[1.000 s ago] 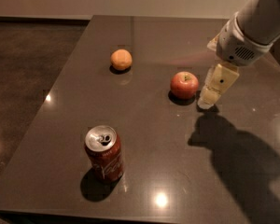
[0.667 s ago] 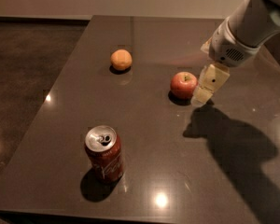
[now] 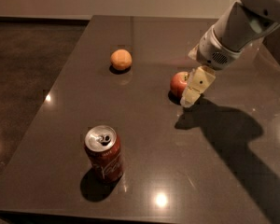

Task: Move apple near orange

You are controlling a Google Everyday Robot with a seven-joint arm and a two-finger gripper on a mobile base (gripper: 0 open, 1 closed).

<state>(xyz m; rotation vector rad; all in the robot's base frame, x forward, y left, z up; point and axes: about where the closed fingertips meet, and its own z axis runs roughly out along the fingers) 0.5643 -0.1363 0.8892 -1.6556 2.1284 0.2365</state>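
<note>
The red apple (image 3: pixel 178 83) sits on the dark table (image 3: pixel 144 171), right of centre. The orange (image 3: pixel 121 59) sits further back and to the left, well apart from the apple. My gripper (image 3: pixel 194 88) hangs from the arm that comes in from the upper right. It is low over the table, right against the apple's right side, and covers part of it. The apple rests on the table.
An opened red soda can (image 3: pixel 104 153) stands upright near the front left of the table. The table's left edge borders a dark floor (image 3: pixel 23 78). The arm's shadow falls across the table's right front.
My gripper has moved left and slightly down, from beside the apple to overlapping its right side. The apple, orange and can have not moved.
</note>
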